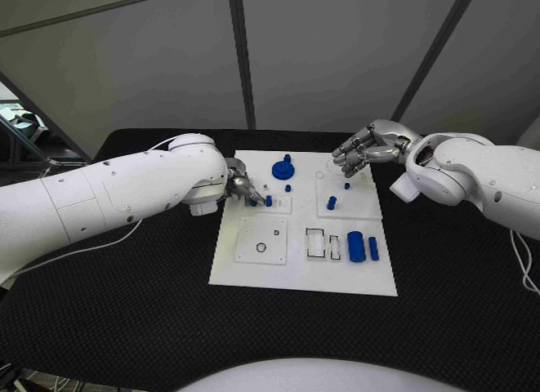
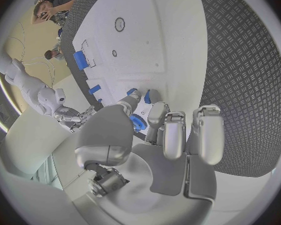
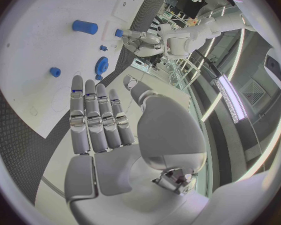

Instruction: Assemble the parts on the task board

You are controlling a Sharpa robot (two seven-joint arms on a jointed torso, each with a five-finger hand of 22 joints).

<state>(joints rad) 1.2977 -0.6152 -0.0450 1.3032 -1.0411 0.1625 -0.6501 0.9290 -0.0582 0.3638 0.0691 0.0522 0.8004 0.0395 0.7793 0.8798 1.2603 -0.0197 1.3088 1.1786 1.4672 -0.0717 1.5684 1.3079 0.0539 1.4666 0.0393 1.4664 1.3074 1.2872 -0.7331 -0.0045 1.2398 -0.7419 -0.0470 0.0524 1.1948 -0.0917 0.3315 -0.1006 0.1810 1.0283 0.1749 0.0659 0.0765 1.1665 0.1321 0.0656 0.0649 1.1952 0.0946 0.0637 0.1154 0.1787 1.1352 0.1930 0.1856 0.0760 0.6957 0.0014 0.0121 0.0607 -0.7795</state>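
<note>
- Left hand [image 1: 243, 189] at board's [image 1: 296, 278] left edge, thumb and fingers [image 2: 154, 116] opening around a small blue part [image 2: 138, 122]; more blue pegs [image 1: 269, 200] just beside it.
- Right hand [image 1: 366, 147] over board's far right corner, holding nothing, fingers [image 3: 97, 116] half-curled, side by side.
- Blue gear [image 1: 283, 170] at board's far end; two blue cylinders [image 1: 355, 246] lie just right of the slots.
</note>
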